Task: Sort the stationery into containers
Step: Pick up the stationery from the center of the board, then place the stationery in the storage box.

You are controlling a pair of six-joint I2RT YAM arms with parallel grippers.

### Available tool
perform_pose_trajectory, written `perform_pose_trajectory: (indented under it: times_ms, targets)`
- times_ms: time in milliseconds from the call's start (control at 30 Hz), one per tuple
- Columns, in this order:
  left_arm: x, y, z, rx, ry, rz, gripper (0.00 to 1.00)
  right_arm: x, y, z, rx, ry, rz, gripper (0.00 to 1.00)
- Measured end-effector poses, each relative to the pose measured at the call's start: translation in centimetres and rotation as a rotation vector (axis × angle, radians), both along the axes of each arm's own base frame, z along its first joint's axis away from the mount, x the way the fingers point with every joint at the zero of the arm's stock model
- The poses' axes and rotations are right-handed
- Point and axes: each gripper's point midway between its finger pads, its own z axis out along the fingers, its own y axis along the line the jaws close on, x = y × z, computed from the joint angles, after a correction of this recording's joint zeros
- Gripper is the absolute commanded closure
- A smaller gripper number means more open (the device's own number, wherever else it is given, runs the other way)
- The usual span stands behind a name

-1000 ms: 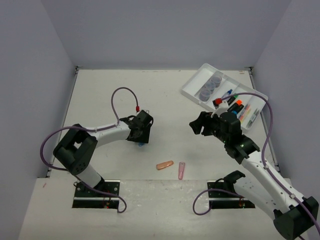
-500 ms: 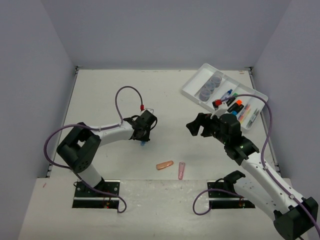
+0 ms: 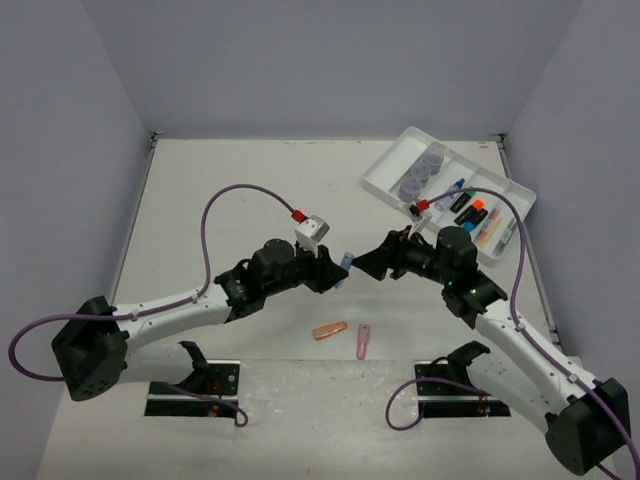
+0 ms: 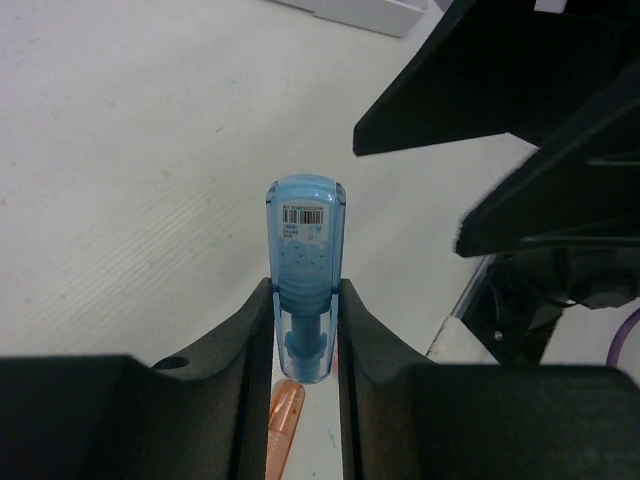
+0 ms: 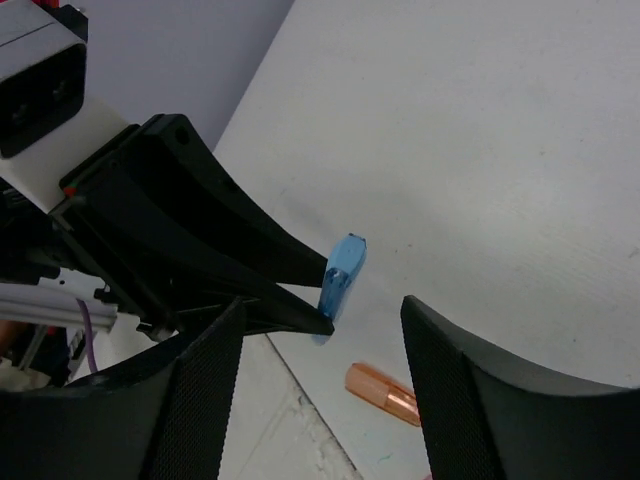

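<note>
Blue capsule piece (image 4: 305, 290) is clamped between the two fingers of the left gripper (image 3: 340, 272), gripped at its lower half, rounded top with a barcode label sticking out past the fingertips. It is outside the white tray (image 3: 392, 168), off the tray's near-left side, held up clear of the table (image 3: 220, 190)

Left gripper is closed tight on that blue piece, both fingers (image 4: 255, 330) pressed against its sides

Right gripper (image 3: 372, 262) sits between the blue piece and the tray, pointing away from the tray toward the left gripper, jaws spread apart and holding nothing. The right wrist view shows the blue piece and the left fingertips framed in the gap between its own fingers; I cannot tell whether they touch it

Orange capsule piece (image 3: 329, 330) lies flat on the table, further from the tray than the blue piece, toward the near edge. Pink capsule piece (image 3: 362, 341) lies just beside the orange one, on the side nearer the tray, the two apart

Inside the tray: round grey-blue pots (image 3: 420, 172) lined up in one long compartment at its far-left side, highlighters (image 3: 470, 207) with coloured caps in the middle compartments, thin pens (image 3: 500, 235) in the compartment at its right side. Exact count of pens is too small to tell

Purple cable (image 3: 240, 195) loops above the left arm
</note>
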Motion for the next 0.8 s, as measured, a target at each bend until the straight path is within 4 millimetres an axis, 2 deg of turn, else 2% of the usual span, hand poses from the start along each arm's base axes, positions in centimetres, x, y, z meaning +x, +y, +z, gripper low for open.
perform_pose_trajectory:
  times_ms: [33, 67, 133, 233, 333, 433, 533, 633, 667, 700, 733, 767, 800]
  targets:
    - [-0.3, -0.3, 0.1, -0.018, -0.006, -0.019, 1.00, -0.1, 0.3, 0.0, 0.009, 0.008, 0.015, 0.48]
    - [-0.5, -0.5, 0.1, -0.031, -0.009, -0.038, 1.00, -0.2, 0.5, 0.0, 0.016, 0.018, 0.031, 0.48]
    - [-0.9, -1.0, 0.6, -0.058, -0.023, -0.066, 1.00, -0.4, 0.9, -0.5, 0.023, 0.048, 0.055, 0.55]
    - [-1.0, -1.6, 1.7, -0.096, -0.055, -0.093, 1.00, -0.6, 1.3, -1.2, 0.024, 0.089, 0.079, 0.55]
    - [-1.1, -1.7, 1.9, -0.103, -0.068, -0.104, 1.00, -0.5, 1.5, -1.7, 0.019, 0.113, 0.085, 0.62]
    - [-1.1, -1.8, 1.8, -0.097, -0.070, -0.108, 1.00, -0.7, 1.7, -1.7, 0.023, 0.115, 0.093, 0.77]
    - [-1.1, -1.7, 1.6, -0.088, -0.074, -0.109, 1.00, -0.8, 2.1, -1.5, 0.023, 0.110, 0.104, 0.97]
    - [-0.9, -1.6, 1.3, -0.074, -0.079, -0.104, 0.97, -0.7, 2.1, -1.8, 0.017, 0.120, 0.100, 1.00]
    - [-0.9, -1.6, 1.1, -0.068, -0.079, -0.104, 0.86, -0.6, 2.1, -1.9, 0.016, 0.124, 0.100, 1.00]
    - [-0.8, -1.6, 1.0, -0.062, -0.079, -0.103, 0.69, -0.6, 2.2, -2.1, 0.015, 0.128, 0.100, 1.00]
    - [-0.8, -1.6, 0.8, -0.056, -0.079, -0.101, 0.61, -0.5, 2.2, -2.2, 0.013, 0.133, 0.100, 1.00]
    - [-0.7, -1.5, 0.7, -0.046, -0.079, -0.098, 0.48, -0.5, 2.3, -2.4, 0.012, 0.137, 0.101, 1.00]
    - [-0.6, -1.5, 0.6, -0.036, -0.080, -0.099, 0.32, -0.4, 2.3, -2.6, 0.010, 0.143, 0.102, 1.00]
